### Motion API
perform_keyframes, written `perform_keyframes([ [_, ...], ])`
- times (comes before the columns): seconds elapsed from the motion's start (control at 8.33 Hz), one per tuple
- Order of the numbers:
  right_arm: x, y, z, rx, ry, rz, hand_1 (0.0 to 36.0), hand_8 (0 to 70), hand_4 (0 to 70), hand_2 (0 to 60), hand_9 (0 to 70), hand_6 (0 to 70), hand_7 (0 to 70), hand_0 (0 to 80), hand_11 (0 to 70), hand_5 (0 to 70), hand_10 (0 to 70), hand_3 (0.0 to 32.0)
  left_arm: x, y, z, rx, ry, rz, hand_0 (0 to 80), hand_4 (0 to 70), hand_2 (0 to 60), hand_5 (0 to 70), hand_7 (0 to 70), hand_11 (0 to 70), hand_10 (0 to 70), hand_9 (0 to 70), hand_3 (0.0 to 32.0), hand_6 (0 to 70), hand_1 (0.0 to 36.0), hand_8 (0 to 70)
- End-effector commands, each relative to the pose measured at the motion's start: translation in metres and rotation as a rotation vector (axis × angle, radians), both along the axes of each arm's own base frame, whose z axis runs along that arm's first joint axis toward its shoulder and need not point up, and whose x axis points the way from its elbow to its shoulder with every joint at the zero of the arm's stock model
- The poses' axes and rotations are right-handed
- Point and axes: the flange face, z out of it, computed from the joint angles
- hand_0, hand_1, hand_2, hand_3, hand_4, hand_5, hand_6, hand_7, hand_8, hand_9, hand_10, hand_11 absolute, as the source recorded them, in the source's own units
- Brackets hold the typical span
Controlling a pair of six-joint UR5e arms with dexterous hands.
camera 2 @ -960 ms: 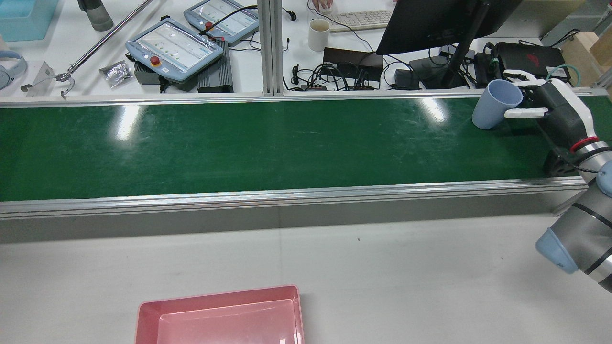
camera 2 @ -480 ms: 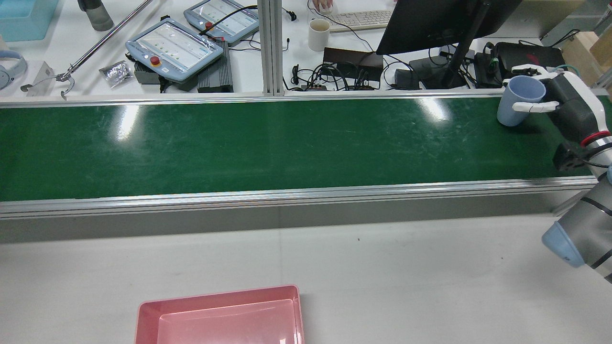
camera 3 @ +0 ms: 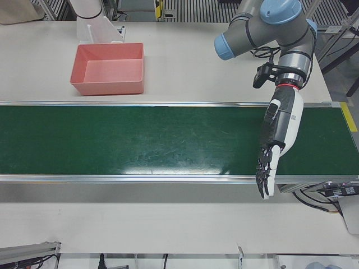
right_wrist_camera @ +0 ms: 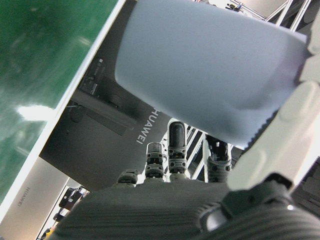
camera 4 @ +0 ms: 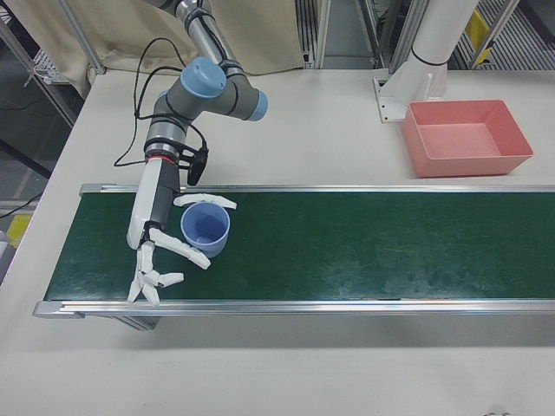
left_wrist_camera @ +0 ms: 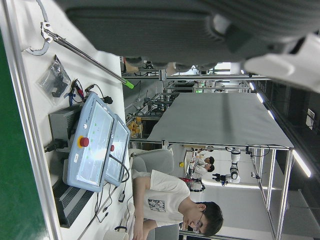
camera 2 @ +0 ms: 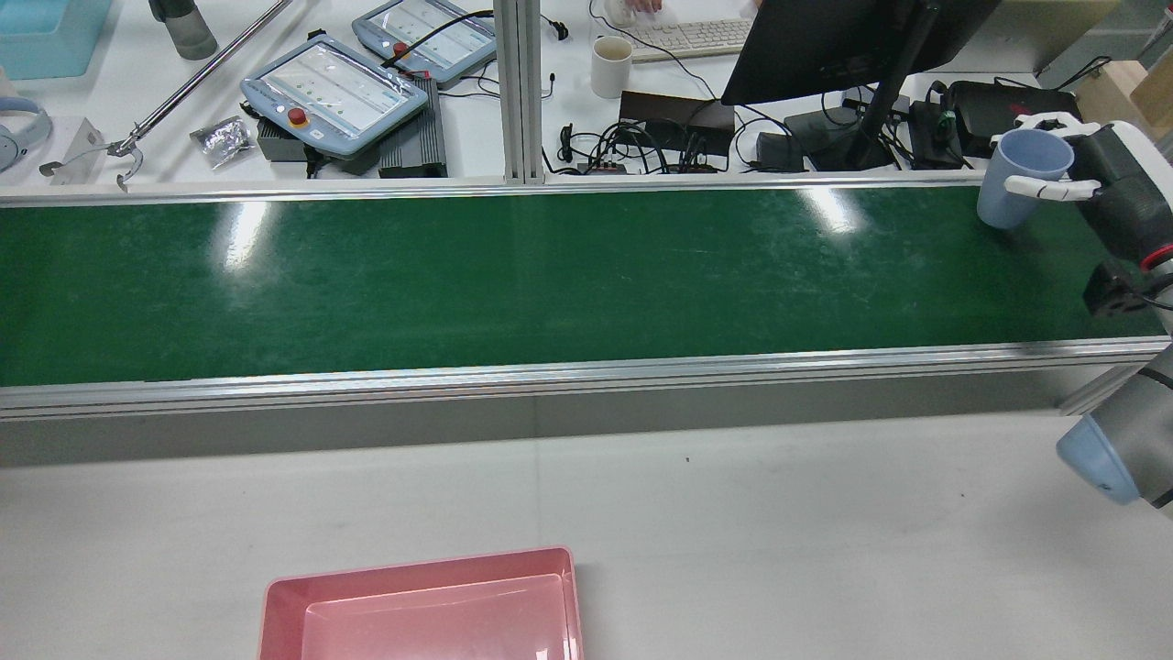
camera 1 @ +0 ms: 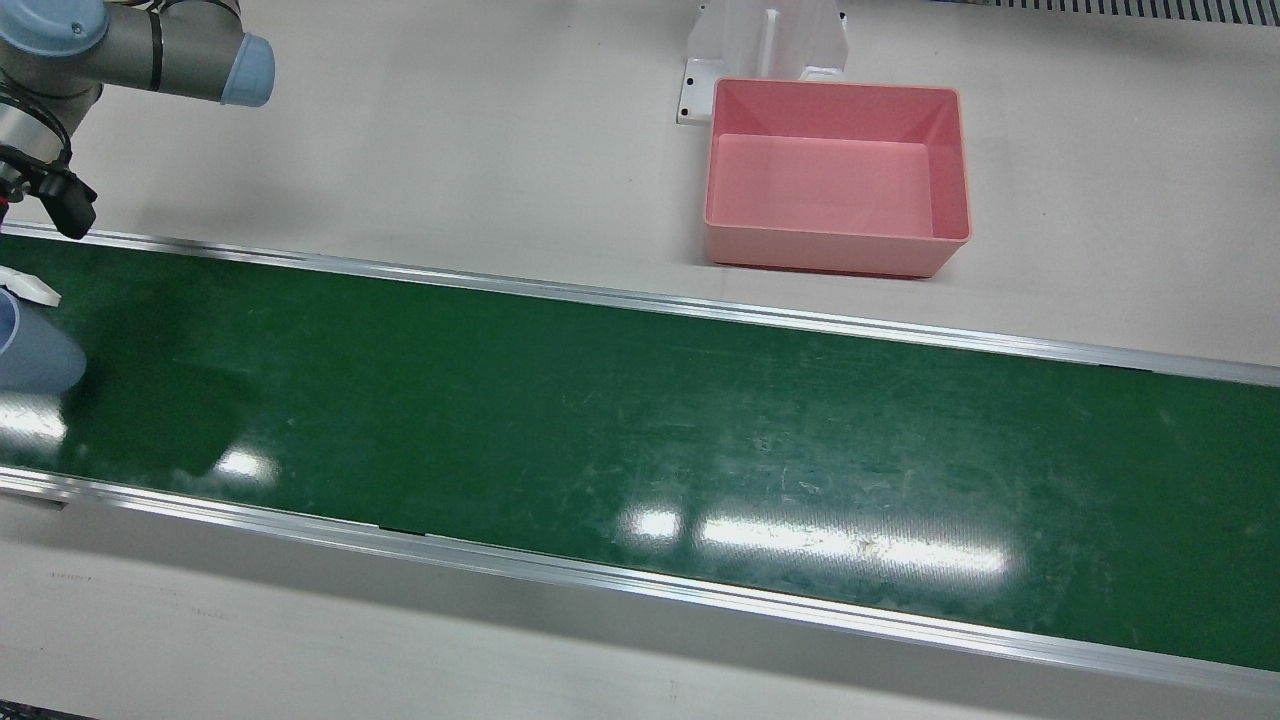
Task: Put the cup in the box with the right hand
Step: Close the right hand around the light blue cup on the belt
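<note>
Cup lifted clear of the belt

The pink box (camera 2: 422, 605) sits empty nearby; farther off, the blue cup (camera 2: 1022, 176) is held in the right hand (camera 2: 1086, 179) (fingers wrapped round it), carried higher and rightward than a second ago.

bright overhead light — white glare on the belt (camera 1: 850, 545) — sharp focus.

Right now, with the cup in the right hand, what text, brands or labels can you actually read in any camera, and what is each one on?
"HUAWEI": on the dark monitor back behind the blue cup, right hand view; repeated faintly on a separate silver monitor at the view's lower left.
Left hand: a small black marking on its white shell, too small to read.
Teach pendants: screen contents too small to read.
Person's T-shirt print: blurred, unreadable.
Pink box, green belt: no text.
</note>
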Motion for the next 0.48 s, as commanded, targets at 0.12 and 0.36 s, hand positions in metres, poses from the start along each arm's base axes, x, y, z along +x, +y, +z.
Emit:
perform_keyframes([
  [0.12, -0.004, 0.026, -0.172, 0.251, -0.05, -0.126, 11.1, 11.5, 70.0, 30.7, 24.8, 14.0, 63.9, 48.0, 6.3, 0.0, 5.1, 0.0, 0.0, 0.0, 0.0, 0.0, 0.0, 0.0, 0.0, 0.0, 0.0, 0.0, 0.0, 0.0, 0.0, 0.0, 0.0, 0.0, 0.0, 0.0],
  [0.36, -0.048, 0.098, -0.297, 0.38, -0.024, -0.24, 11.7, 13.1, 70.0, 27.8, 32.2, 17.9, 70.0, 49.4, 9.2, 0.1, 7.0, 0.0, 0.0, 0.0, 0.0, 0.0, 0.0, 0.0, 0.0, 0.0, 0.0, 0.0, 0.0, 0.0, 0.0, 0.0, 0.0, 0.0, 0.0, 0.0],
])
